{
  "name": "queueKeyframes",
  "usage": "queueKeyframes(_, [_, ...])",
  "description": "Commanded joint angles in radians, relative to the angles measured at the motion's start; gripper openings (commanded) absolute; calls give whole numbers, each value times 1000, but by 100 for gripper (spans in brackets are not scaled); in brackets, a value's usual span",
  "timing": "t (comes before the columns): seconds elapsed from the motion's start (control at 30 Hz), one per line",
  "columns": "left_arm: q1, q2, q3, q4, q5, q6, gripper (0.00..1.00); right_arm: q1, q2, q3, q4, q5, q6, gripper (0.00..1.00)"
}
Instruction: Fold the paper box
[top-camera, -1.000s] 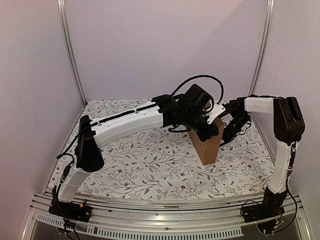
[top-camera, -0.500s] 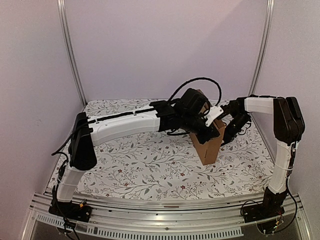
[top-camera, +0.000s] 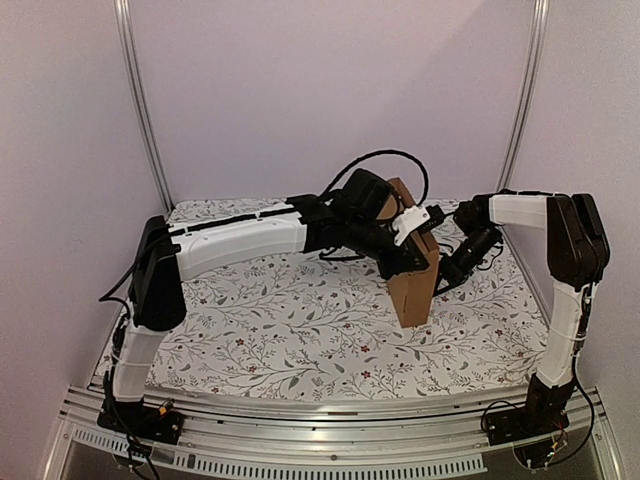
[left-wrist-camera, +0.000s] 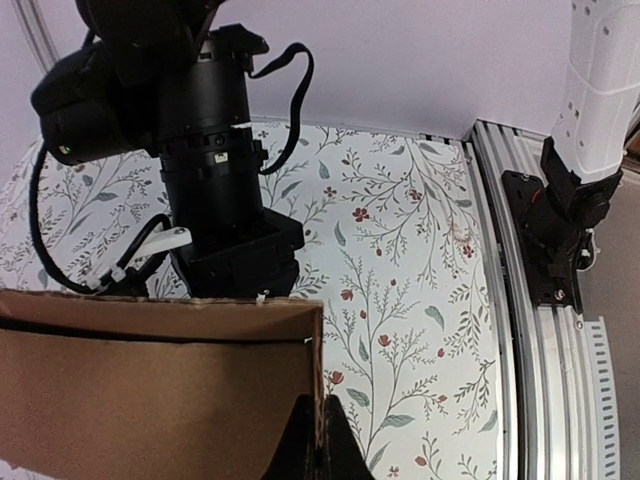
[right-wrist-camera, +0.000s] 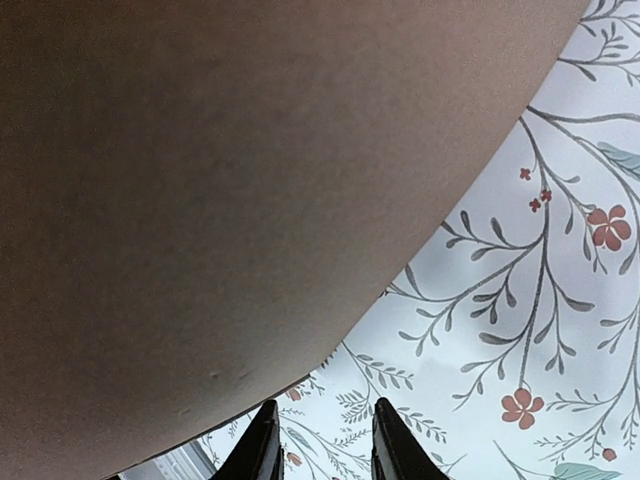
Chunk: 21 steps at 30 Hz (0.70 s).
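1. Robotics lab test cell, not a home or a shop.
2. Two white-and-black robot arms, left arm (top-camera: 240, 245) and right arm (top-camera: 565, 300). Both bases are bolted to a slotted aluminium rail (top-camera: 320, 445) along the table's near edge.
3. Plain pale wall panels (top-camera: 330, 90) box the table in at the back and both sides. Aluminium uprights (top-camera: 141, 100) stand at the two back corners.
4. A loose black cable (top-camera: 385, 157) loops off the left arm's wrist, and there is exposed wiring at the right arm's base (top-camera: 535, 440).
5. A floral cloth (top-camera: 280, 330) covers the table top out to its edges.
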Motion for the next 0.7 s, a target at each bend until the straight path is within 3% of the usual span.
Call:
queueKeyframes(0.0, [20,52,22,-55,43,30,0,-3,-21,-12,-17,-19,-18,30])
queueKeyframes(0.43, [17,-24,-268,265,107,-84,0,-3,-104,70,-114,-60,-44,31])
queueKeyframes(0.67, [17,-31,-299,313,98,-79,0,-56,-225,245,-166,-46,79,42])
